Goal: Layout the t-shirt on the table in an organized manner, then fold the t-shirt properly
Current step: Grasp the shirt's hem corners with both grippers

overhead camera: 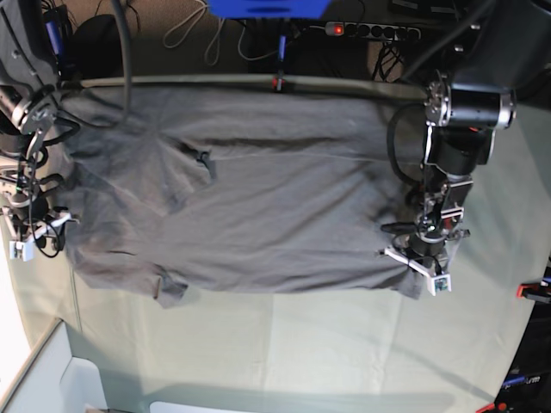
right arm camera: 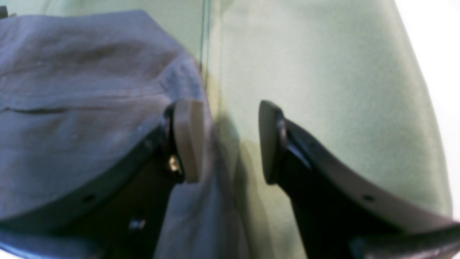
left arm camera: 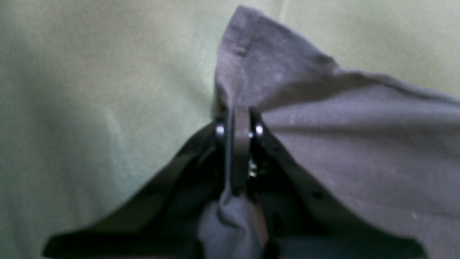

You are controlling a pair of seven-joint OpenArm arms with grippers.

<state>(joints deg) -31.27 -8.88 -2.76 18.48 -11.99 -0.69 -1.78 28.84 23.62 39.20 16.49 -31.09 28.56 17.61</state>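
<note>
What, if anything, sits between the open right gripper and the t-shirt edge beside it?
Nothing visible. In the right wrist view the right gripper stands open at the t-shirt edge, one pad against the grey cloth, the other over bare table. The left gripper is already shut on the t-shirt.

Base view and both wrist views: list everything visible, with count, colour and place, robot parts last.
t-shirt: one, grey, spread flat across the table.
table: one, pale green cloth cover, beneath the shirt.
power strip: one, dark with a red light, beyond the far edge.
clamp: one, red-orange, at the table's edge in the base view.
left gripper: one, black, shut on a t-shirt corner.
right gripper: one, black with tan pads, open at the shirt's edge.
</note>
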